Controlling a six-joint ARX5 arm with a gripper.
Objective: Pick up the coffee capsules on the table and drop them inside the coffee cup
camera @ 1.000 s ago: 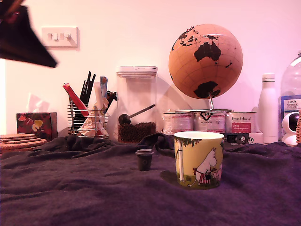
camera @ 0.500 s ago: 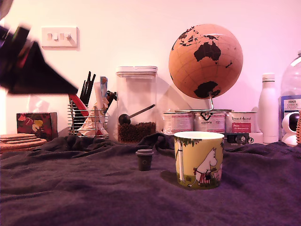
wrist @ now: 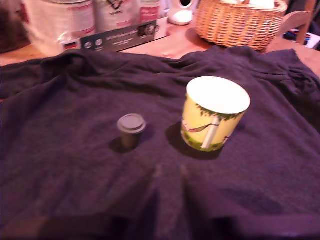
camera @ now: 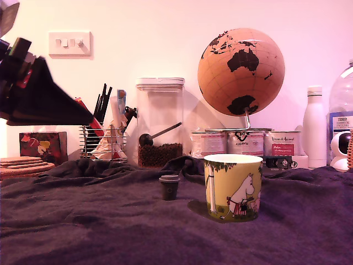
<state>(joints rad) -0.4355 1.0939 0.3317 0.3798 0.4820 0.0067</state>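
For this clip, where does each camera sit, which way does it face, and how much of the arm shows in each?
Exterior view: low, near table level, facing the back wall across the cloth; the dark arm shows at the exterior view's upper left, its jaws not discernible.
Wrist view: raised on the arm, angled down at the cloth; the gripper's two dark, blurred fingers show at the bottom centre.
Shared: the coffee capsule standing beside the coffee cup, apart from it, plus the tins behind.

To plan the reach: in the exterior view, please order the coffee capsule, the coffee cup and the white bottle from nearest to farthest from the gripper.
Gripper is at the exterior view's left.
1. Coffee capsule, centre of the cloth.
2. Coffee cup, right of the capsule.
3. White bottle, far right, at the back.
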